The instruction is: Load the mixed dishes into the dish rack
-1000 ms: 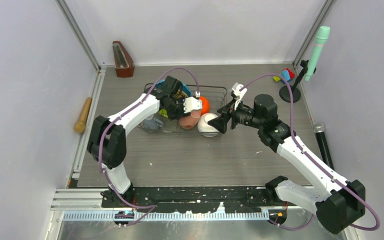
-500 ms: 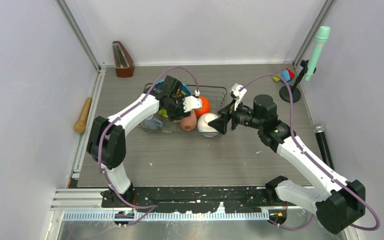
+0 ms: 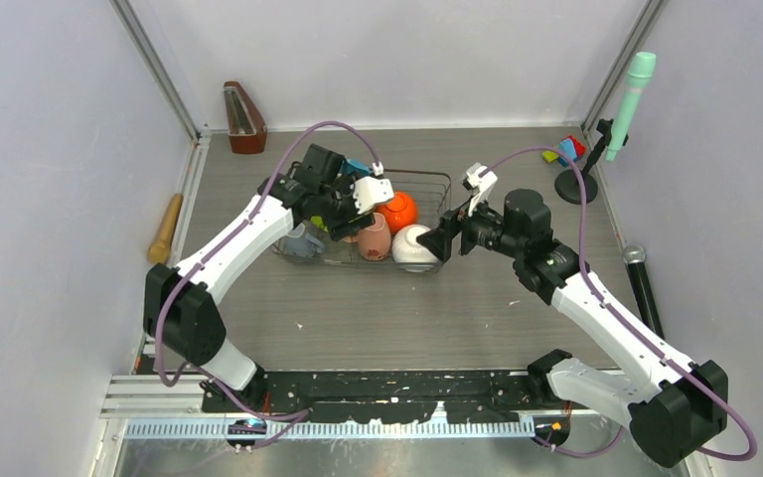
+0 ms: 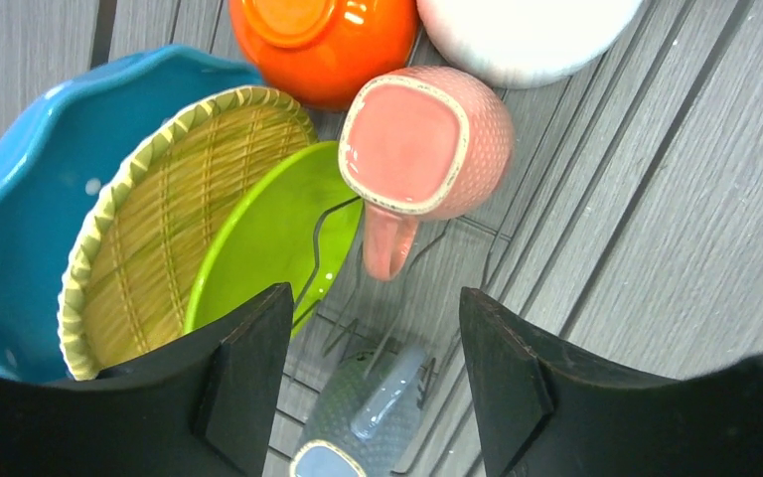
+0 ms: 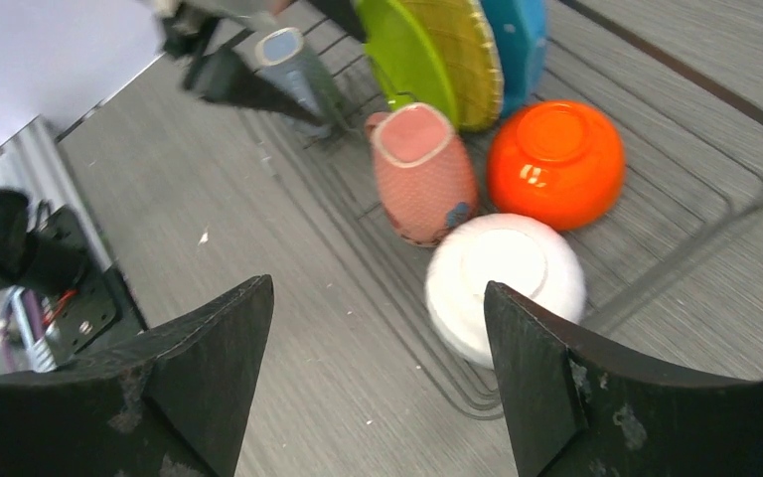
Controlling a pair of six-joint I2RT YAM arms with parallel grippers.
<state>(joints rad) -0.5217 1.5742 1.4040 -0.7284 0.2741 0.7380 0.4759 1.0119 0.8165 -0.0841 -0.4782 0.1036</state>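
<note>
The left claw [image 4: 373, 298] has let go: its jaws, a moment ago closed round the pink dimpled mug [image 4: 427, 139], now stand apart with nothing between them, and the claw has lifted a little over the rack. The mug sits bottom-up in the dark wire dish rack [image 3: 444, 184], handle pointing at the claw, just beside the orange bowl [image 4: 318, 40] and the white bowl [image 4: 527, 30], both upturned too. Left of it the lime green plate [image 4: 258, 238], the yellow woven-look plate [image 4: 159, 248] and the blue scalloped plate [image 4: 20, 229] stand on edge. To me the loading looks about done. The right claw [image 5: 376, 298] hovers wide apart and empty over the rack's right end. The small grey-blue cup [image 4: 368, 417] is cut by the frame's bottom edge, so I cannot tell how it sits; from overhead the left arm hides the plates.
</note>
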